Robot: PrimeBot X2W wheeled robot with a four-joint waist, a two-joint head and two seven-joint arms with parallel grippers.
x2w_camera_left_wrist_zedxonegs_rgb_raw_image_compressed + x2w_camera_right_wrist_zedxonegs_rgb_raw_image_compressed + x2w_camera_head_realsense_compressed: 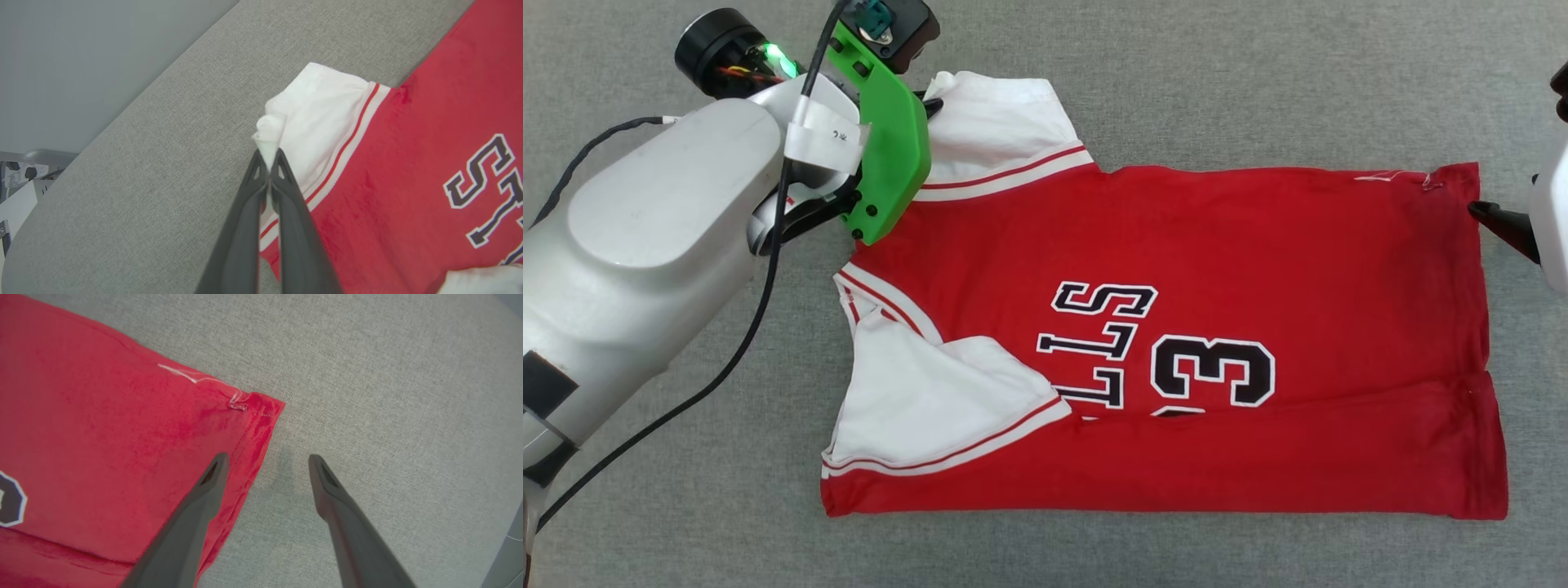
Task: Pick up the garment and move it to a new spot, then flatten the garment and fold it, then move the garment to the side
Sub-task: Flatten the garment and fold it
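One garment (pixel 1217 237) sleeve in left gripper (pixel 269 157)

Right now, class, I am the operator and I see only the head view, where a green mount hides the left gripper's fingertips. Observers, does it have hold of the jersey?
Observer: Yes. In the left wrist view the left gripper is shut on a pinched fold of the white sleeve of the garment.
Operator: And the right gripper? I see one dark tip by the hem.
Observer: The right wrist view shows the right gripper open and holding nothing; one jaw is over the red hem, the other over the grey surface.
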